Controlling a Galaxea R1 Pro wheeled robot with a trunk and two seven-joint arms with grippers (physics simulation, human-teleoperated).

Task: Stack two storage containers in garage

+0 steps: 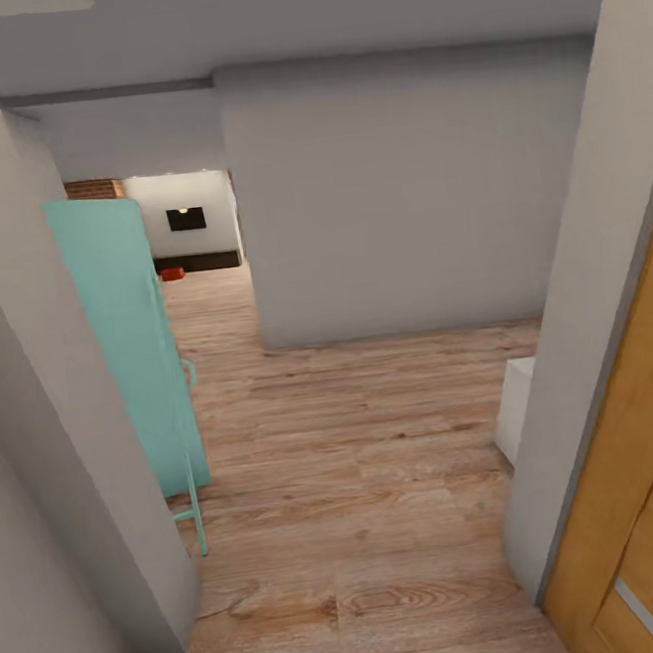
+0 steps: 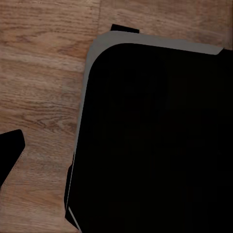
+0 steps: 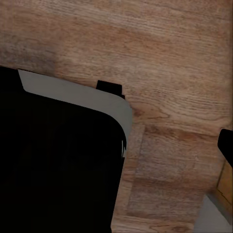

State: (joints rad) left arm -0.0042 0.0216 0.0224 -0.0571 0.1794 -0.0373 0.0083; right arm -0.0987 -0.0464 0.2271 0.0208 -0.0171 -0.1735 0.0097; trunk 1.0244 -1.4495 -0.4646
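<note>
Far down the hallway, one small orange-red storage container (image 1: 172,273) sits on the light wood-plank floor of the living room (image 1: 186,231), beside a low dark cabinet (image 1: 199,261) under a black wall TV (image 1: 185,218). A strip of red brick (image 1: 93,189) shows to its left. The garage is out of view. The left wrist view looks down on my black, grey-rimmed base (image 2: 155,136) over wood planks, with one dark fingertip (image 2: 9,155) at the picture's edge. In the right wrist view the same base (image 3: 58,165) appears, and a dark fingertip (image 3: 226,145) sits at the edge.
I stand in a doorway between grey wall edges (image 1: 51,476). A wood-panelled door (image 1: 636,495) stands open at the right. A tall teal panel (image 1: 122,338) leans along the left wall. A grey wall block (image 1: 404,198) stands ahead, with a white cabinet (image 1: 516,407) low right.
</note>
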